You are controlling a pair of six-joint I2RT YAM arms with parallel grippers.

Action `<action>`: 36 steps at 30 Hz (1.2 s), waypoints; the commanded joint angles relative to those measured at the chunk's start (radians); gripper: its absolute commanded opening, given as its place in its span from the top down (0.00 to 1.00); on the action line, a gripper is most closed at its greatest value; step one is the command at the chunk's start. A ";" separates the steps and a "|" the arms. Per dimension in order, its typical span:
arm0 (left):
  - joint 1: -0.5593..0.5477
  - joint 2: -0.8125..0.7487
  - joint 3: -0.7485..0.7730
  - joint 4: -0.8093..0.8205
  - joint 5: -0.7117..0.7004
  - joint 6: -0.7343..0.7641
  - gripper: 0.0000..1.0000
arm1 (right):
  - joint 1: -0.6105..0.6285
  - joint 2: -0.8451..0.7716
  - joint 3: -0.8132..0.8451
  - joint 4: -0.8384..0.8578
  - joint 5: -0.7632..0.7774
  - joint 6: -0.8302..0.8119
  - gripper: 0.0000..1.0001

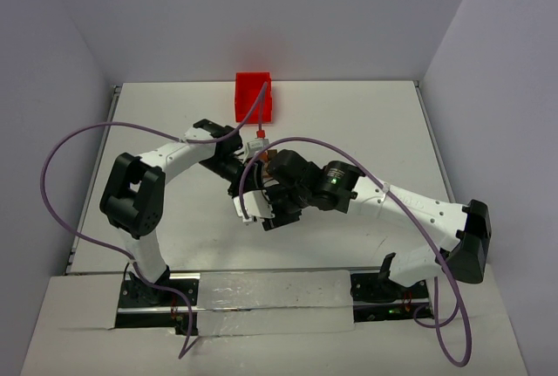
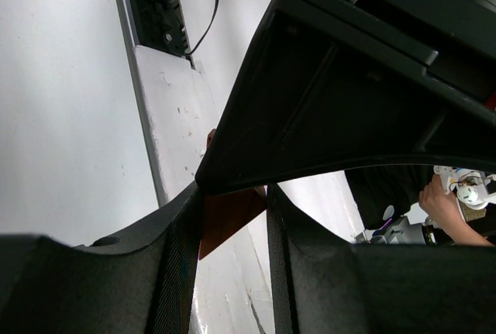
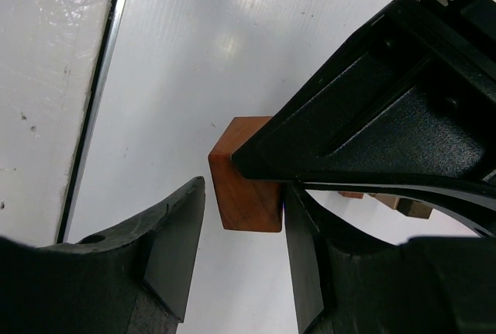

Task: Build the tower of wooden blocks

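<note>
Item: reddish-brown block (image 3: 246,183), a small wooden cube with plain faces, located mid-counter between the two arms. It is raised off the surface. Left claw (image 2: 232,194): fingers (image 2: 180,272) set on either side of this block, which fills the gap between them in the left wrist view; clamped on it. Right claw (image 3: 242,194): fingers (image 3: 172,249) straddle the same block from the opposite side. A narrow strip of counter shows between one finger and the block's face, while the other finger lies against or just beside it; jaws apart, not gripping. Each claw's black housing crosses the other's wrist view and hides part of the block. Further pieces: small blocks (image 3: 387,201), tan and brown, just visible beneath the left claw's housing in the right wrist view, beyond the held cube; their arrangement is too hidden to tell. Counter (image 1: 366,123): white, walled in pale grey. Red bin (image 1: 254,95): at the far edge, centre, well apart from both claws. Purple cables (image 1: 78,140): looped along both arms.
</note>
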 commanded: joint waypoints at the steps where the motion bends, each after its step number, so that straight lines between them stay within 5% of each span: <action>1: 0.005 -0.001 0.035 -0.006 0.139 0.016 0.88 | 0.010 0.000 0.035 0.024 0.006 0.017 0.49; 9: 0.007 0.006 0.038 0.000 0.144 0.006 0.88 | 0.009 -0.003 0.033 0.040 0.023 0.030 0.51; 14: 0.016 0.013 0.046 -0.015 0.150 0.020 0.86 | 0.010 -0.005 0.029 0.054 0.036 0.039 0.64; 17: 0.022 0.013 0.042 -0.022 0.150 0.027 0.69 | 0.010 -0.007 0.027 0.055 0.040 0.040 0.72; 25: 0.054 0.001 0.039 -0.009 0.133 0.006 0.04 | -0.004 -0.015 0.028 0.038 0.021 0.019 0.88; 30: 0.116 -0.029 0.048 -0.031 0.110 0.053 0.01 | -0.081 -0.018 0.044 0.021 -0.044 0.014 0.92; 36: 0.274 -0.142 0.025 -0.031 0.091 0.102 0.01 | -0.334 0.007 0.096 -0.008 -0.225 -0.037 0.94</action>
